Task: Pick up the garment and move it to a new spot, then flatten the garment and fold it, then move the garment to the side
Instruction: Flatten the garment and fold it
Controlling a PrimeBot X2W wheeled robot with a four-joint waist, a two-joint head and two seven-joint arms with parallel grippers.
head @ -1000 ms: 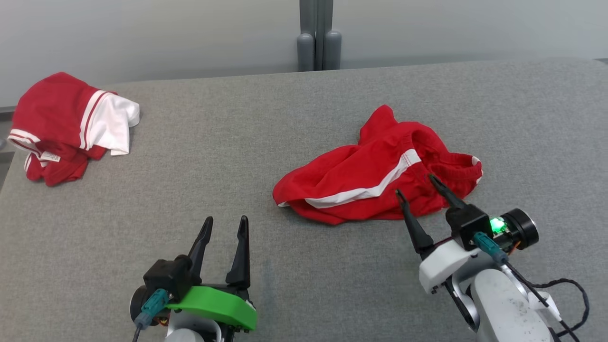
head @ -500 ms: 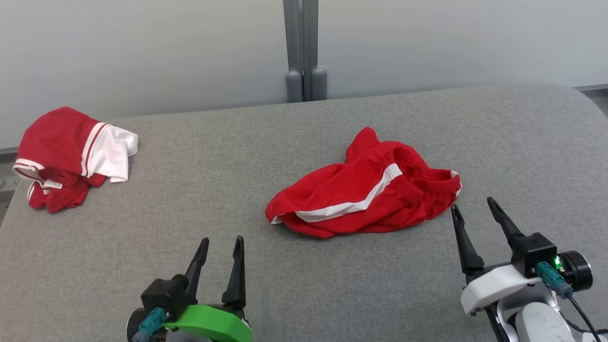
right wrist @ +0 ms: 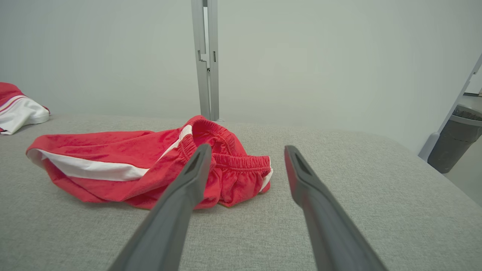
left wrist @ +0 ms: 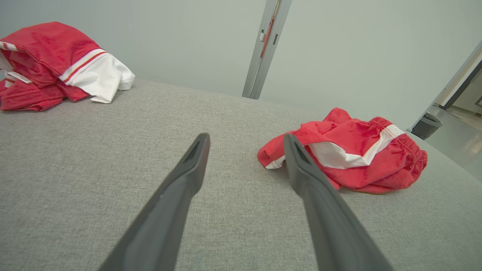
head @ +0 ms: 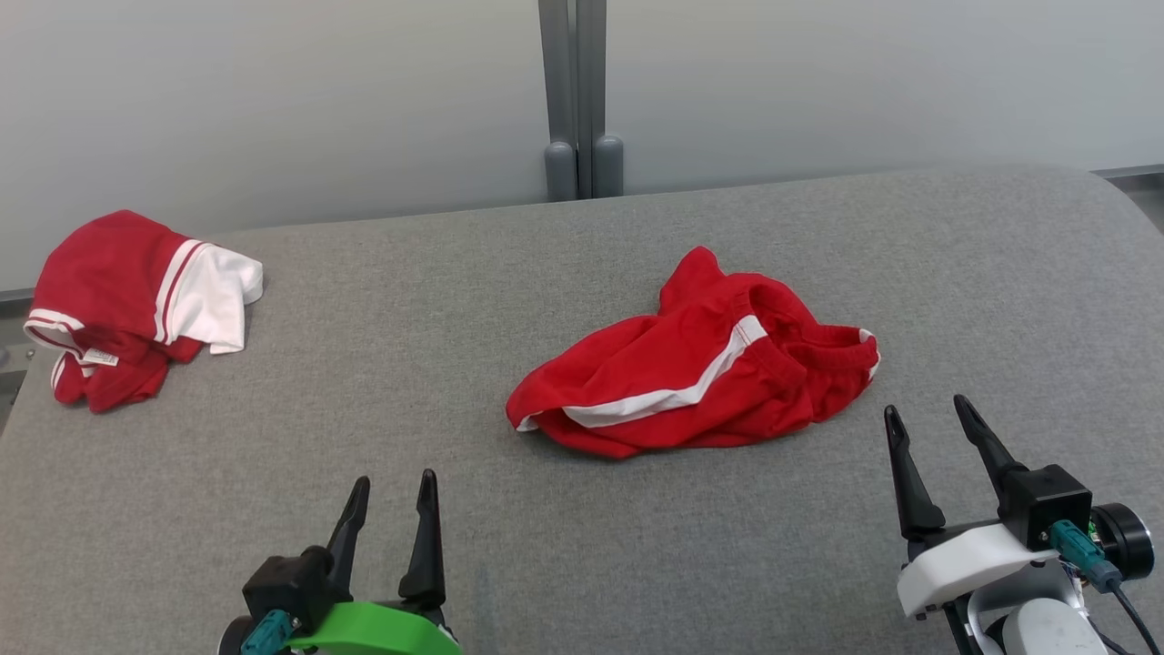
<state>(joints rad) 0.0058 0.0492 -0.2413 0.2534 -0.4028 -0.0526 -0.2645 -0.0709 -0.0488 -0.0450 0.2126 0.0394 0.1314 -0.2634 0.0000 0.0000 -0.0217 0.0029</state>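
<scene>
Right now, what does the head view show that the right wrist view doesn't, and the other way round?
Head view adds the left hand, open. Right wrist view adds a dark bin at its right edge. Both have the red shorts crumpled on the grey table, the open right hand, the red and white garment and the grey post.

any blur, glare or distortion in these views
Head view: soft even light, no glare, red shorts sharp with a faint shadow. Left wrist view: wide-angle, post leans, left gripper looms large. Right wrist view: bin at the edge looks slightly soft.
</scene>
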